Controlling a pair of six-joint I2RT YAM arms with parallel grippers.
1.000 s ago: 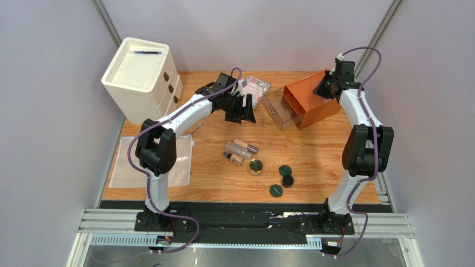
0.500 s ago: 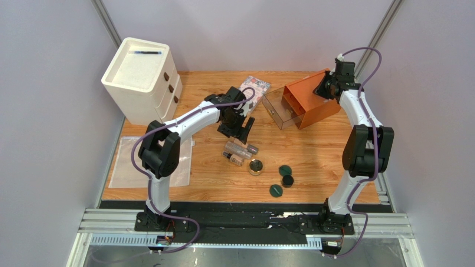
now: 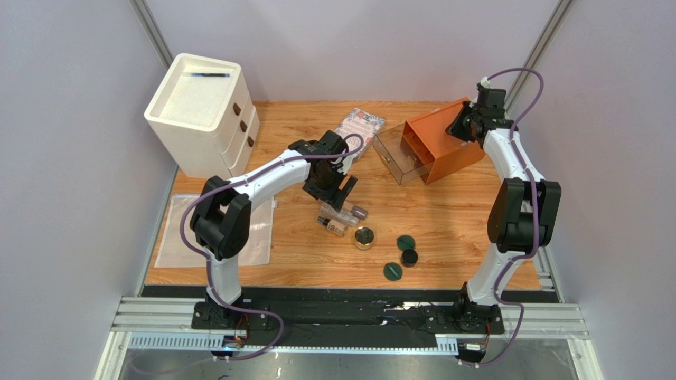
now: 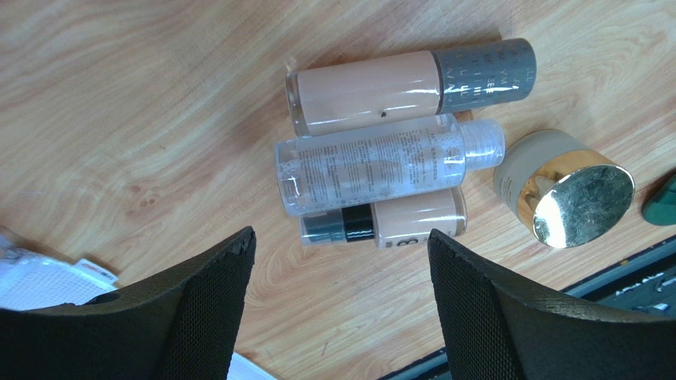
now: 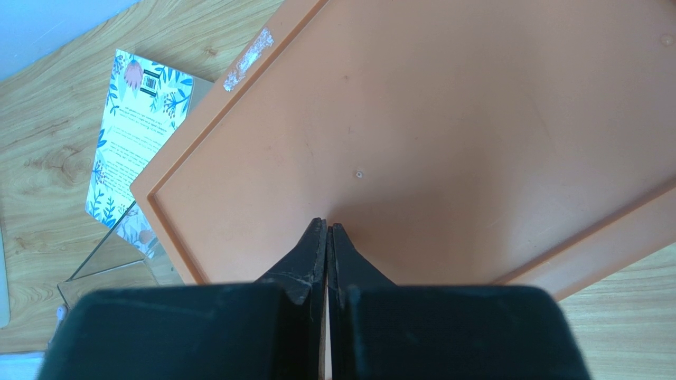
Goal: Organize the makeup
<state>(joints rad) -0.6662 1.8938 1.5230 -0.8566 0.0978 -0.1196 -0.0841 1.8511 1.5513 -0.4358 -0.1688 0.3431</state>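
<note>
Three tubes [image 4: 373,162], print unreadable, left hand [image 4: 339,245] spread above, right hand [image 5: 328,229] closed

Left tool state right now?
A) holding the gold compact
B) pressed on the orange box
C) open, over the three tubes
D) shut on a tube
C: the left wrist view shows the left tool with its fingers spread wide and gripping nothing, and the three tubes, two pinkish with dark caps and one clear with a clear cap, lying loose below the gap.
</note>
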